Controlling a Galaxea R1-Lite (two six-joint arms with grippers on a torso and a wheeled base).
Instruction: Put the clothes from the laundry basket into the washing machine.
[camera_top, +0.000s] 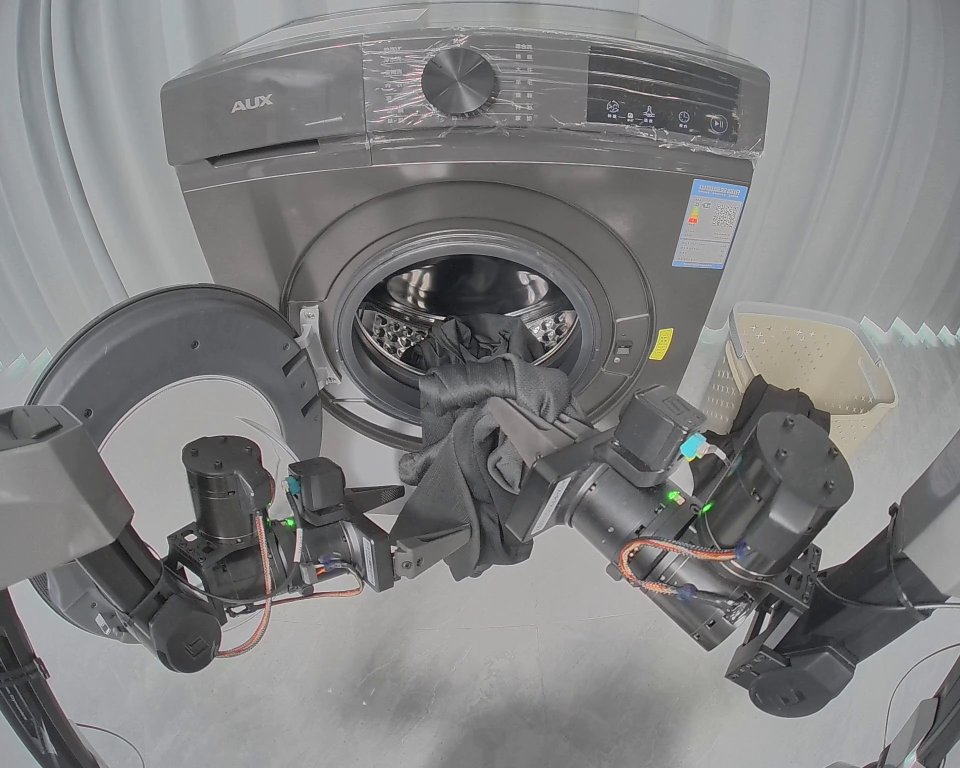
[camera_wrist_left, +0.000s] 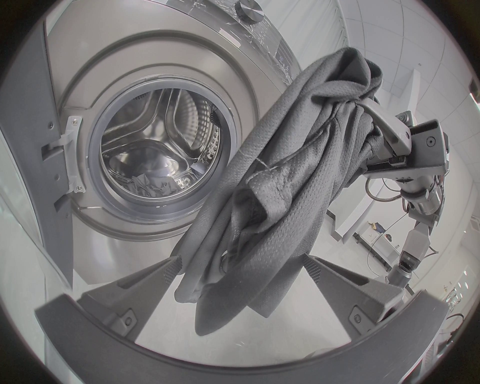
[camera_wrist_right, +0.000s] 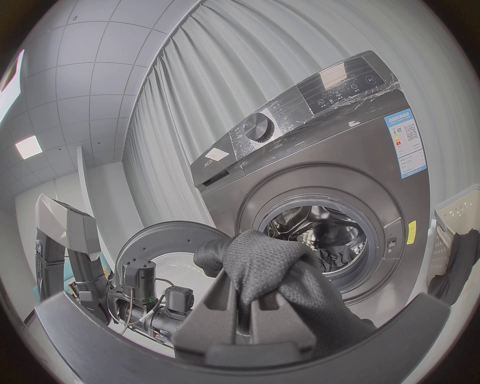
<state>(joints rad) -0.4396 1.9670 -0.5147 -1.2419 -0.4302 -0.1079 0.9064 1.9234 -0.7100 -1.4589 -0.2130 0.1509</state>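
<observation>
Right tool (camera_wrist_right: 243, 314), garment (camera_top: 458, 480) before drum mouth (camera_top: 592, 292)

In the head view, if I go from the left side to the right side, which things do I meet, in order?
washing machine door, standing open → left gripper → black garment → laundry basket

The right claw (camera_top: 503, 407) is clamped on a dark garment (camera_top: 465, 455) just before the open mouth of the washing machine (camera_top: 300, 220), arm stretched forward. The left claw (camera_top: 430, 517) sits lower, spread wide around the garment's hanging end.
</observation>
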